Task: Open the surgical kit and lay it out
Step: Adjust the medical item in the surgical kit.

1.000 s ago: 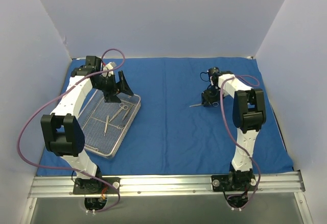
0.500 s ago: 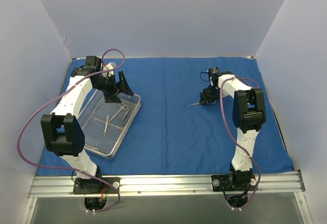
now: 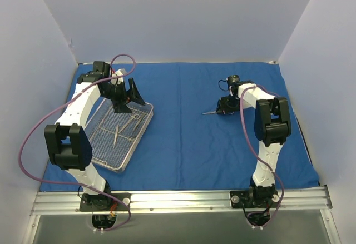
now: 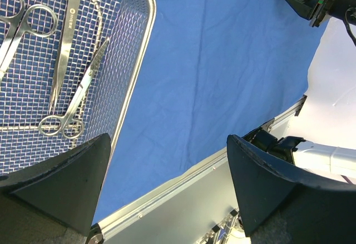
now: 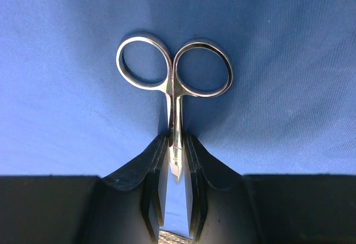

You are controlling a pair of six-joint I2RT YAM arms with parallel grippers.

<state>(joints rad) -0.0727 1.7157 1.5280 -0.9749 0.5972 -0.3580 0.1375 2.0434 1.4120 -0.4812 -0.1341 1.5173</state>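
Note:
The royal-blue cloth lies spread flat over the table. On its left side sits the wire-mesh tray, which holds scissors, forceps and another ring-handled instrument. My left gripper hangs open over the tray's far end, with nothing between its fingers. Low over the cloth at the right, my right gripper is shut on a pair of small scissors. The pads grip the shank, the rings stick out to the right, and the tips point left.
An aluminium rail carrying both arm bases runs along the near edge. White walls enclose the left, back and right sides. A purple cable loops off the left arm.
My right gripper has shifted slightly with the scissors, whose tips now reach a little further left. The left arm has not moved.

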